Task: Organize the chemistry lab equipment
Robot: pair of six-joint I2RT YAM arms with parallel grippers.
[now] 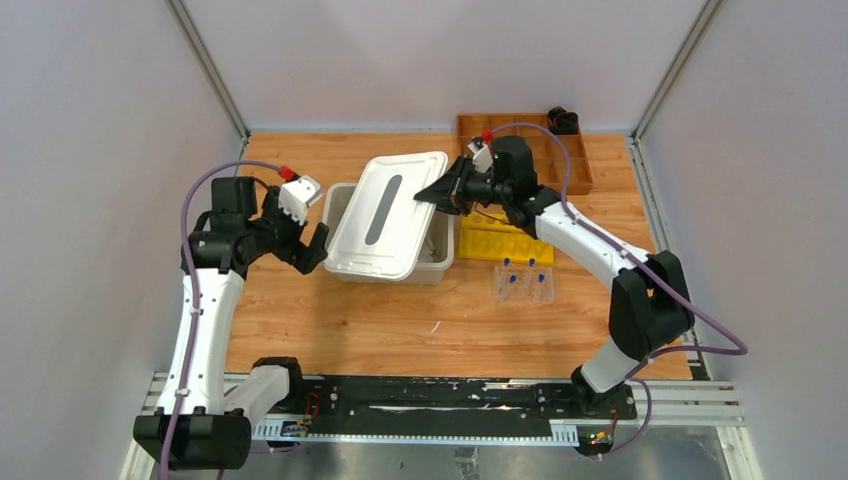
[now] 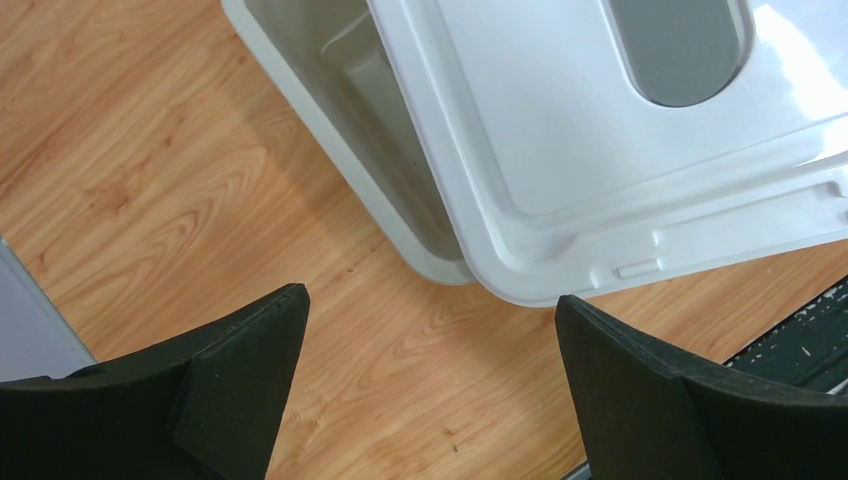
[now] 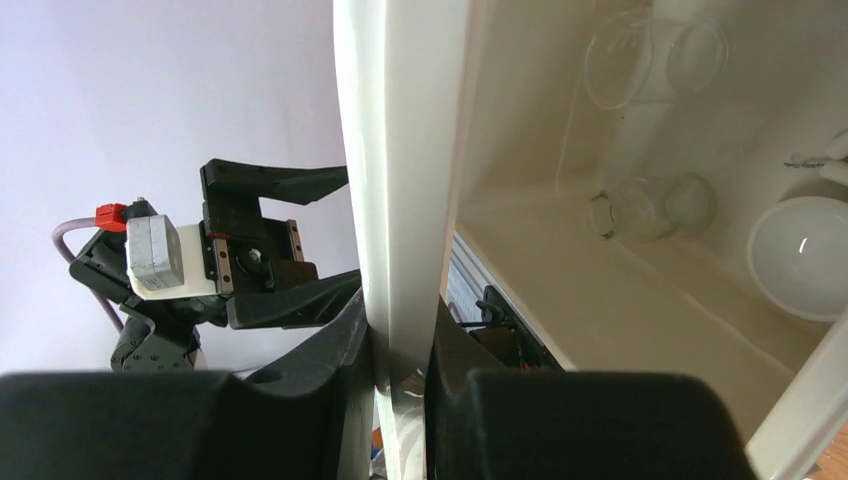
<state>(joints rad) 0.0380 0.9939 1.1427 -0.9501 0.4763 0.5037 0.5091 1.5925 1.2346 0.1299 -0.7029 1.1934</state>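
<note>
Pinching the 3 o'clock rim of the white lid (image 1: 385,215), the right fingers (image 1: 447,191) are pressed together on it, one on each face. The right wrist view shows the rim wedged tight between them. The lid lies askew over the white bin (image 1: 338,200), its gripped edge raised so the inside shows beneath it. In there are two small clear glass beakers (image 3: 655,205) close to a wall and, near them, the white round dish (image 3: 805,255).

The left fingers (image 1: 314,248) are spread wide and hold nothing. They sit just beside the bin's 8 o'clock corner, above the wooden worktop (image 1: 350,320).

At the bin's 3 o'clock a yellow rack (image 1: 495,243) lies on the worktop. At 4 o'clock a clear holder carries the blue-capped tubes (image 1: 523,282), standing upright. At 1 o'clock, behind the right arm, is a brown divided tray (image 1: 575,168).
</note>
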